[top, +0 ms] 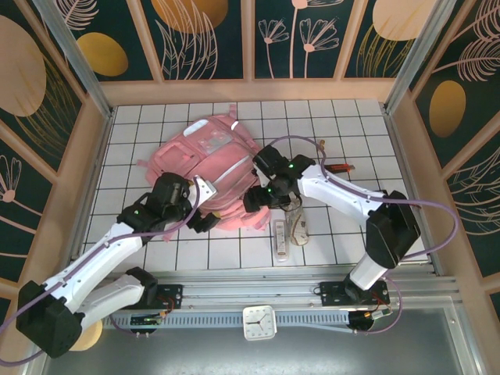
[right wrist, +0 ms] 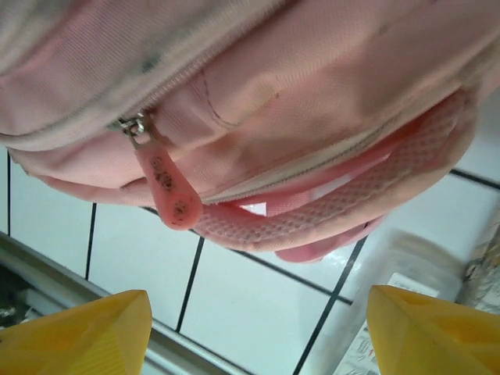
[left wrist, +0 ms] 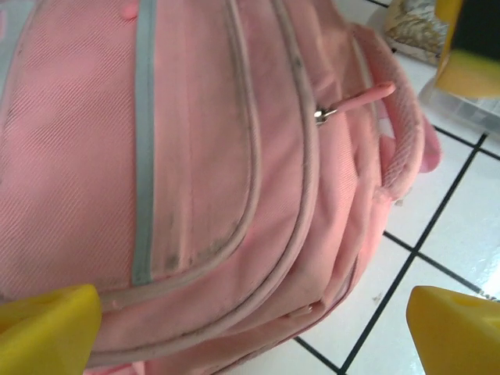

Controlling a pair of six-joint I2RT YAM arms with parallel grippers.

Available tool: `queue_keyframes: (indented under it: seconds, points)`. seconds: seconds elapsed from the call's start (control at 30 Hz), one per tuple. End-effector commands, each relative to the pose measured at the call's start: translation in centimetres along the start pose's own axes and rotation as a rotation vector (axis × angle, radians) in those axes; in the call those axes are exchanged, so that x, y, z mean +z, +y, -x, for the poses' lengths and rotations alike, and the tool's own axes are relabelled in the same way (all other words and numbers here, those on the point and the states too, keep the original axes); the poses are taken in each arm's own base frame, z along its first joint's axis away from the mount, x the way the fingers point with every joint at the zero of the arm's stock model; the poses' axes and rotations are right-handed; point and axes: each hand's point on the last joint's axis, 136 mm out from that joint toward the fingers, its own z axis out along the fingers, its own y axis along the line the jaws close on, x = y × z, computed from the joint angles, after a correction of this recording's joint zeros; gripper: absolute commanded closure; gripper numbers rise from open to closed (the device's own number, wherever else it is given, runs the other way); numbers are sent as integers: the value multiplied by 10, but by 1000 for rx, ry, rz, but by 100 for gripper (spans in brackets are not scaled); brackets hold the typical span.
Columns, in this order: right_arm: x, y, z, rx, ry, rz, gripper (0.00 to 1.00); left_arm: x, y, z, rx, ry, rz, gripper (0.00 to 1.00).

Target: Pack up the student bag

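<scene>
1. Where everything listed here lies, the desk (top: pixel 351 133) is a white gridded top inside a walled cell.
2. Student bag (top: pixel 211 156): a soft pink backpack lying flat, left of centre on the desk, front pockets up. Its long axis runs roughly far to near, leaning a little rightward at the near end. The end with the woven carry loop (right wrist: pixel 336 211) appears to point toward the near edge. The zips in view look closed.
3. Left pincer (left wrist: pixel 250 336): jaws wide, holding nothing, poised over the bag's near half. From above it sits just left of the bag's centre line.
4. Right pincer (right wrist: pixel 258 336): jaws wide, empty, hovering just near of the bag's near edge, close to the loop. From above it sits at the bag's near-right side (top: pixel 254 201).
5. Clear pouch (top: pixel 298 225): on the desk just right of the bag's near end; its contents are too small to tell.
6. White bar-shaped item (top: pixel 280 238): beside the pouch, on its left.
7. Zip pull (right wrist: pixel 166 187): a pink tab hanging free from a closed zip, apart from the right pincer's tips.
8. Step in hand, by judgement: opening the bag, with nothing packed yet. The next move calls for the right pincer to centre on the zip pull and pinch it, while the left steadies the soft fabric so that it does not drag.
</scene>
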Motion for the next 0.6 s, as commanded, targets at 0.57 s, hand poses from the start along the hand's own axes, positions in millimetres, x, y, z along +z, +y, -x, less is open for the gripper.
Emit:
queue_keyframes:
  seconds: [0.57]
  points:
    - [34, 28, 32, -398, 0, -217, 30, -15, 9, 3, -12, -63, 78, 1]
